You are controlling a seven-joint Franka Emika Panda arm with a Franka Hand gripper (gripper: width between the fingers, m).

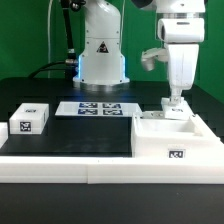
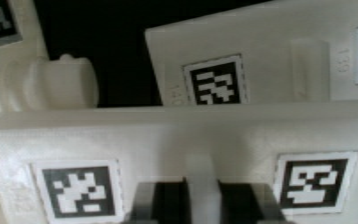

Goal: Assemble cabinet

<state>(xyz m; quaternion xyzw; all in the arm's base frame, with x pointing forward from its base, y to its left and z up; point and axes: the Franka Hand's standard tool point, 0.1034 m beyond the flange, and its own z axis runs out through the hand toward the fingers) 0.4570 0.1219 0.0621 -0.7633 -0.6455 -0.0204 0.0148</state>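
One black table (image 1: pixel 70 135) fills the exterior view, edged along the front by a raised white border (image 1: pixel 60 165). Behind it hangs a green backdrop. The arm's base (image 1: pixel 100 55) stands at the back centre with a blue glow low on both sides, and the marker board (image 1: pixel 100 108) lies flat on the table just in front of it. A small white part (image 1: pixel 30 120) bearing two tags sits near the exterior view's left edge, close beside another white piece. The cabinet (image 1: pixel 178 140), an open white box with a tag on its front face, rests on the table at the exterior view's right, up against the border. The arm (image 1: pixel 180 50) reaches straight down over its rear wall, and the jaws grip the raised ridge of a separate white tagged panel. In the wrist view the two dark fingers (image 2: pixel 172 200) stand drawn almost together, with only a pale sliver between them. That sliver is the panel's ridge being pinched. Just beyond them is a white face with two tags, then another tagged white panel (image 2: pixel 247 70) and a rounded knob (image 2: pixel 60 80). The wrist picture is soft, its tags are cut off at the edges, and the cabinet's interior is mostly hidden in the exterior view.
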